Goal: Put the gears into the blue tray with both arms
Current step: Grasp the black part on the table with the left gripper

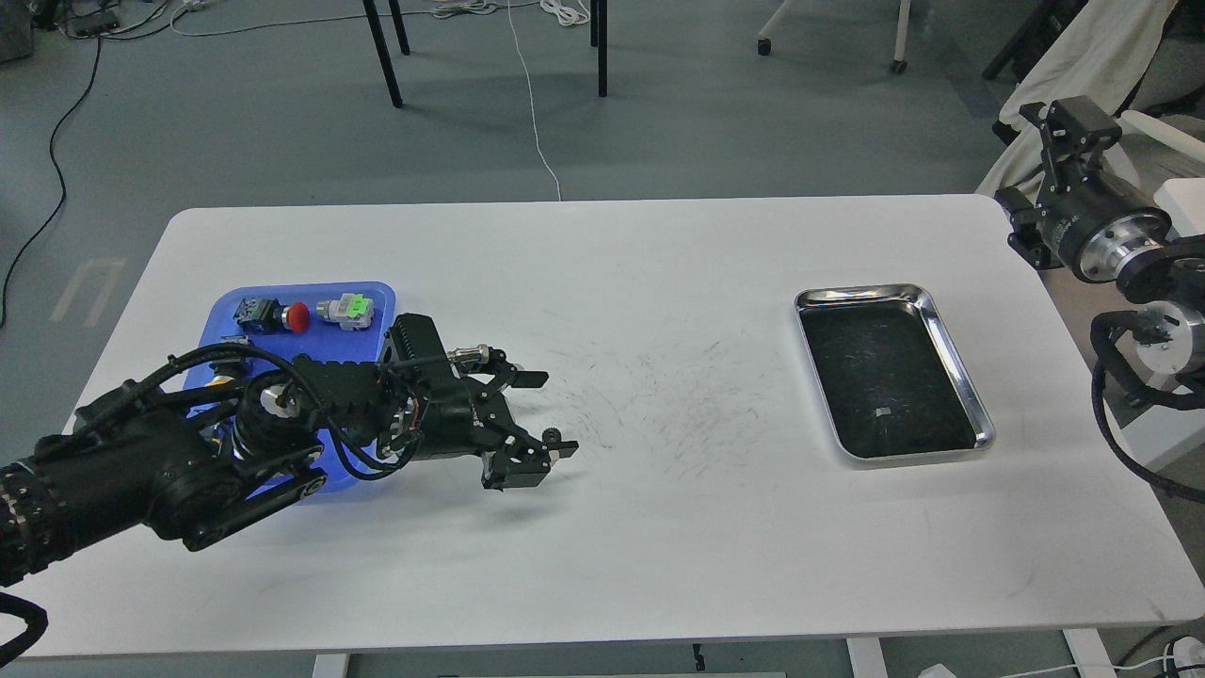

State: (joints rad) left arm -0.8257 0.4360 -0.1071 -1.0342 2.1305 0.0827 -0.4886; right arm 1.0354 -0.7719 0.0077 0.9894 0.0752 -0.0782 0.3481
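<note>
One tiny black gear (551, 436) lies on the white table, left of centre. My left gripper (545, 417) is low over the table and open. Its far finger (529, 379) is beyond the gear and its near finger (554, 454) sits just in front of it, so the gear lies between them, close to the near finger. The blue tray (222, 314) is at the left, partly covered by my left arm. My right gripper (1076, 121) is raised off the table's far right corner, and its fingers are wide open.
A red-capped pushbutton switch (283, 317) and a green-capped one (347, 309) lie in the blue tray's far part. A shiny steel tray (953, 350) with a dark bottom sits at the right. Chair and table legs stand on the floor beyond.
</note>
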